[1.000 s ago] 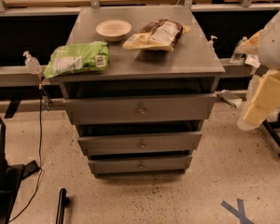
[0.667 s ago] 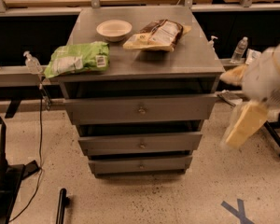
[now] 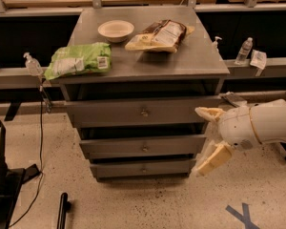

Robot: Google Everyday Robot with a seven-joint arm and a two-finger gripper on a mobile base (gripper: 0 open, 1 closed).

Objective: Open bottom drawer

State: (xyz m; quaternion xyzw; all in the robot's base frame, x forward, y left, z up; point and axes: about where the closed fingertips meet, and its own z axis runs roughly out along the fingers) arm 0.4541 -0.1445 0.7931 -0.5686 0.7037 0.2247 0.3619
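Closest to us is the speckled floor, with a blue tape cross (image 3: 242, 215) on it.

Next comes the gripper (image 3: 200, 140). It hangs low, just past the right side of the grey drawer cabinet (image 3: 214, 66). Its 2 cream fingers (image 3: 213, 159) are spread wide apart and there is nothing between them. One finger points up by the top drawer (image 3: 109, 112) and the other points down by the bottom drawer (image 3: 119, 169). The fat white arm (image 3: 264, 124) comes in from the right, lying almost flat, with the fingers aimed left at the cabinet.

The bottom drawer is the lowest of the 3, right above the floor. It looks shut. Its small round knob (image 3: 144, 168) sits in the middle of the front.

To do this well, I think the gripper should go lower and slide left until it is in front of that knob, not the middle drawer (image 3: 114, 147) knob. Then it should pinch the knob and pull straight back.

Farther away, on top, sit a green bag (image 3: 78, 61), a bowl (image 3: 116, 30) and a brown snack bag (image 3: 159, 35).
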